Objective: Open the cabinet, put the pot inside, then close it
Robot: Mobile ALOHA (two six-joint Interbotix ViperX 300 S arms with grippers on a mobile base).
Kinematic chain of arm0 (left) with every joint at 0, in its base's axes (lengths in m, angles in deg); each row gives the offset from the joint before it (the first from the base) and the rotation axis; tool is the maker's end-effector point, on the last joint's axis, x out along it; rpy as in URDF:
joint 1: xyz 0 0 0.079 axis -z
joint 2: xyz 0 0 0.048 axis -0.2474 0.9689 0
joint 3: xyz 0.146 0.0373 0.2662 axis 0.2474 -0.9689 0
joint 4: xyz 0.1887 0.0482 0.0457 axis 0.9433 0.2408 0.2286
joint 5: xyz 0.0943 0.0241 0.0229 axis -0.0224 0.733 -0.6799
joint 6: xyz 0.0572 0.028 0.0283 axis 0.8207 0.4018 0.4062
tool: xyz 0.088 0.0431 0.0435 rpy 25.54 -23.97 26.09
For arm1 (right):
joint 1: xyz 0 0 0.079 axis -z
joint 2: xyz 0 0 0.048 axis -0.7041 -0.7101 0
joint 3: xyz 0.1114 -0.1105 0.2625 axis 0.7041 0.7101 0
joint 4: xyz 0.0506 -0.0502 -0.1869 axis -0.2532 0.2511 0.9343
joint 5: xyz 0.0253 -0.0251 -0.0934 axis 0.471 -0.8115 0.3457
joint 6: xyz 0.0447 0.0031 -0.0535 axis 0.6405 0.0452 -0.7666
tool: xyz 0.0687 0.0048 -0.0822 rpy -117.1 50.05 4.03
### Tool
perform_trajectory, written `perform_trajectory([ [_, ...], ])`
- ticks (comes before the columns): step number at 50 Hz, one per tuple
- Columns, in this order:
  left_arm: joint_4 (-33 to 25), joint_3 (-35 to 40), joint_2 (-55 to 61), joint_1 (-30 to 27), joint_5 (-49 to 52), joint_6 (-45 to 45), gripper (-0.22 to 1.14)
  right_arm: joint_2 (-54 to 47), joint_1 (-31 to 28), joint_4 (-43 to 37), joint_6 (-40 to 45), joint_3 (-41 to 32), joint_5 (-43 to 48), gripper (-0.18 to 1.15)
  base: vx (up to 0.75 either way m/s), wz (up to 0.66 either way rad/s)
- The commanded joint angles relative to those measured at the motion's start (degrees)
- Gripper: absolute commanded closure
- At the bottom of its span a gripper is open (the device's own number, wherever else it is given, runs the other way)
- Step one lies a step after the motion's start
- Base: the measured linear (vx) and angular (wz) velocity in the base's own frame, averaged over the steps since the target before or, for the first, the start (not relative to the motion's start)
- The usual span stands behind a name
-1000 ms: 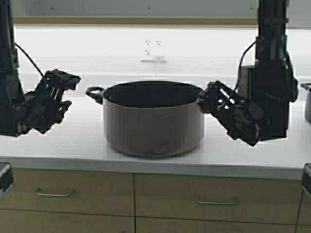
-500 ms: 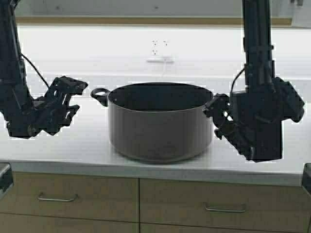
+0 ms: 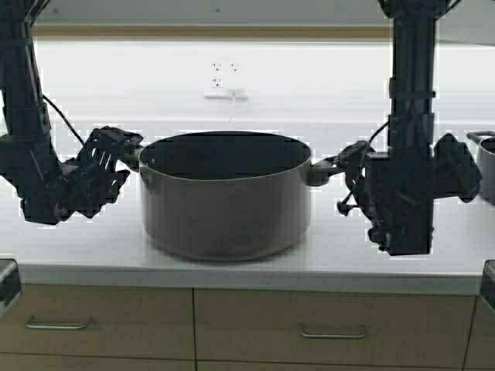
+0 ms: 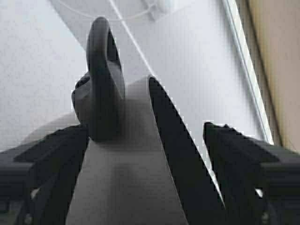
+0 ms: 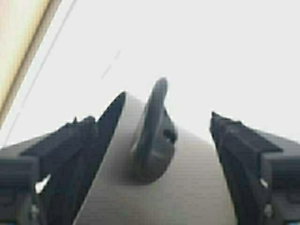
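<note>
On the countertop (image 3: 77, 243) the pot (image 3: 224, 201) sits ungrasped. Both arms have closed in since a second ago: left gripper (image 3: 116, 158) and right gripper (image 3: 352, 174), jaws spread, now straddle its loop handles, ready to clamp.

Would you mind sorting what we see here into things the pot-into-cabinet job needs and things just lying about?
Job:
- pot
- its loop handles
- left gripper, open
- right gripper, open

Lying about:
- wall outlet
- second pot at far right
- drawer handle
</note>
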Motion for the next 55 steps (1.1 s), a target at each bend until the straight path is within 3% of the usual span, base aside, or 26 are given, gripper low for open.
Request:
perform_trajectory([
  [1, -0.79, 0.88, -0.97, -0.09, -0.35, 0.00, -0.11, 0.09, 0.00, 1.85, 0.88, -1.76, 0.53, -0.06, 0.02, -0.02],
  [22, -2.55, 2.20, 0.18, 0.26, -0.62, -0.35, -0.11, -2.37, 2.37, 3.08, 0.70, -6.24, 0.35, -0.06, 0.03, 0.00],
  [38, -13.18, 7.03, 2.20, 2.99, 3.08, -0.35, -0.10, -7.03, 5.71, 7.47, 3.43, -15.47, -1.14, -0.06, 0.00, 0.00],
  [55, -18.28, 9.14, 2.37, 4.13, 7.12, -0.26, -0.09, -9.76, 6.24, 10.02, 7.12, -20.13, -1.67, -0.06, 0.00, 0.00],
])
